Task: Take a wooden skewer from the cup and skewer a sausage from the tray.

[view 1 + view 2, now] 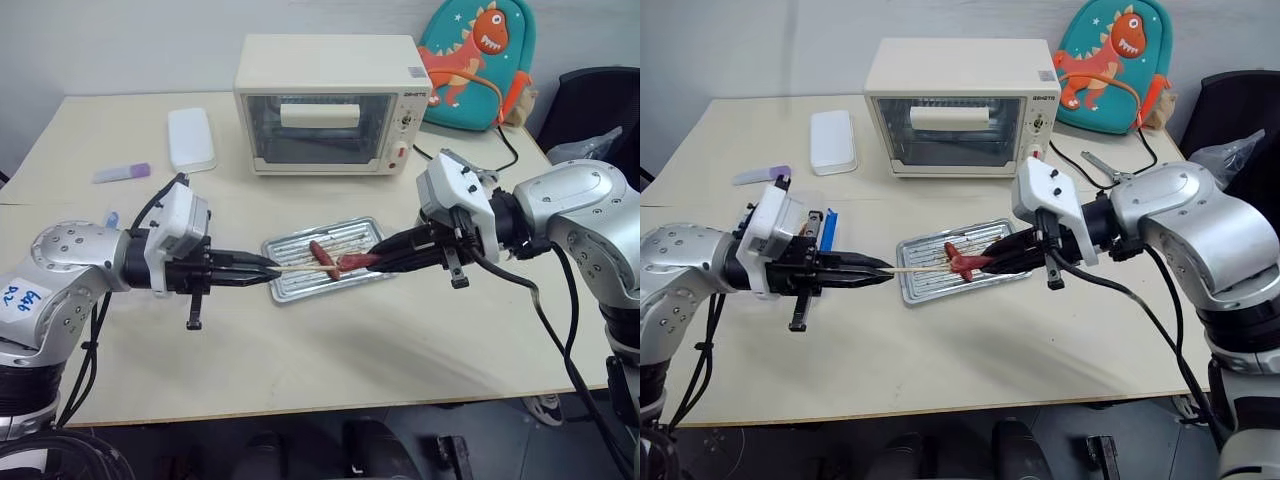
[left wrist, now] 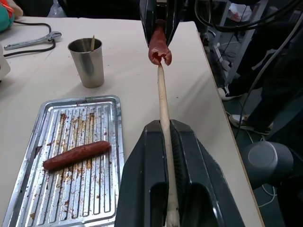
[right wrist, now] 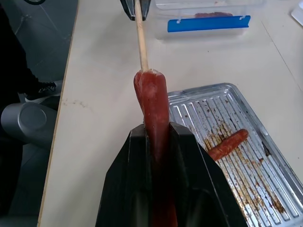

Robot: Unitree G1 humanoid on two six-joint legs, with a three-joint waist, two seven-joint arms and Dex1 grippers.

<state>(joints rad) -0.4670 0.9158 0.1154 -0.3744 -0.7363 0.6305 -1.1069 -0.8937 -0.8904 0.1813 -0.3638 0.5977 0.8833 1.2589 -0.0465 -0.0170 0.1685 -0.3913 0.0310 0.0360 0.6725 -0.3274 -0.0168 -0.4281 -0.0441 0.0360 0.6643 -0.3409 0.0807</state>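
Wooden skewer clamped in left hand, tip at the end of the sausage pinched by right hand above the tray. Risk: misalignment could split the sausage sideways.

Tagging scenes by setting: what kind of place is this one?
Probably a lab or office set up as a mock kitchen, not a real one. A toaster oven stands on a plain beige table, a child's dinosaur backpack leans on the wall, and a wrench lies by the steel cup.
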